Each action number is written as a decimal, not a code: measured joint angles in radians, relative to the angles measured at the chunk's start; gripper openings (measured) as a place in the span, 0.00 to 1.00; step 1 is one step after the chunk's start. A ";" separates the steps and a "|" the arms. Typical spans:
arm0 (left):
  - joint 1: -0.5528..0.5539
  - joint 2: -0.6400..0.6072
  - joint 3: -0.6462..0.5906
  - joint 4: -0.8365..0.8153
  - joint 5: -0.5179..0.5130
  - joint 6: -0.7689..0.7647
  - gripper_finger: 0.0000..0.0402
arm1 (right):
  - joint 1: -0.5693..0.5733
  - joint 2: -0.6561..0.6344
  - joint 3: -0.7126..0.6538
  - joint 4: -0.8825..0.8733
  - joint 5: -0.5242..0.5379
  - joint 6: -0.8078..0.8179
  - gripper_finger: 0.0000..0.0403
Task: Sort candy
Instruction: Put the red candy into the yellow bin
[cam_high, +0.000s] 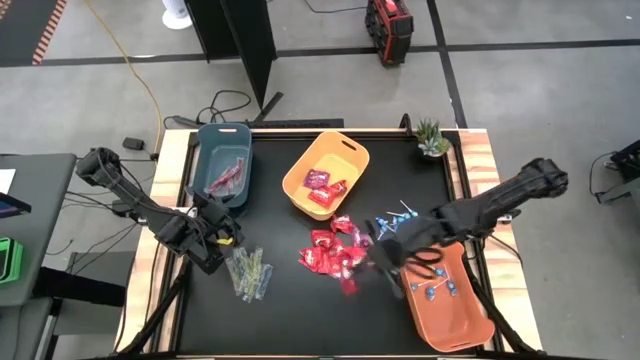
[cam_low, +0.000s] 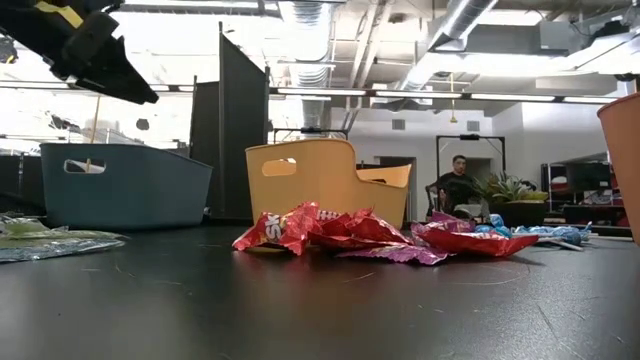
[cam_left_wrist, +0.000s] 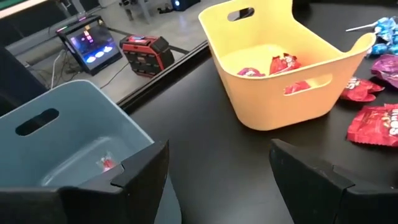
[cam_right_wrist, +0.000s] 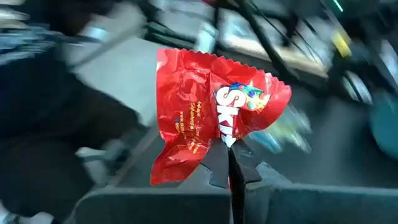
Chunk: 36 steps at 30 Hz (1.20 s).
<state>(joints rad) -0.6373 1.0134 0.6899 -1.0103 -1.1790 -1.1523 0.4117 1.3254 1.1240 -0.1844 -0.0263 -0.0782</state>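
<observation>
Red square candy packets (cam_high: 330, 250) lie piled mid-table, and more lie in the yellow bin (cam_high: 325, 175). Green and blue stick packets (cam_high: 248, 272) lie at the front left, with others in the blue bin (cam_high: 222, 160). Blue lollipops (cam_high: 400, 215) lie right of the pile, and some lie in the orange bin (cam_high: 445, 300). My right gripper (cam_high: 380, 258) is at the pile's right side, shut on one red packet (cam_right_wrist: 211, 112). My left gripper (cam_high: 215, 240) hangs open near the blue bin, with nothing between its fingers (cam_left_wrist: 143, 168). My right gripper pinches one edge of the red packet (cam_right_wrist: 227, 146) between its two shut fingers. The rest of the crumpled packet sticks out beyond the fingertips. It is lifted clear of the table.
A small potted plant (cam_high: 432, 138) stands at the table's far right corner. The three bins take up the far left, far middle and front right. Bare black table lies along the front edge between the stick packets and the orange bin. A person (cam_low: 458, 180) sits far behind the table.
</observation>
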 joint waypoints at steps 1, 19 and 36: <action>0.000 0.000 0.000 0.010 -0.001 0.012 0.67 | 0.010 -0.014 0.000 0.005 -0.005 -0.018 0.00; 0.000 0.000 0.000 0.182 -0.006 0.229 0.67 | -0.170 0.007 0.000 0.000 0.734 0.267 0.00; 0.000 0.000 0.000 0.273 -0.018 0.277 0.67 | -0.495 0.144 0.000 0.053 0.558 0.304 0.40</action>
<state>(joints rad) -0.6369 1.0138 0.6903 -0.7373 -1.1967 -0.8753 -0.0837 1.4696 1.1241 -0.1312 0.5313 0.2259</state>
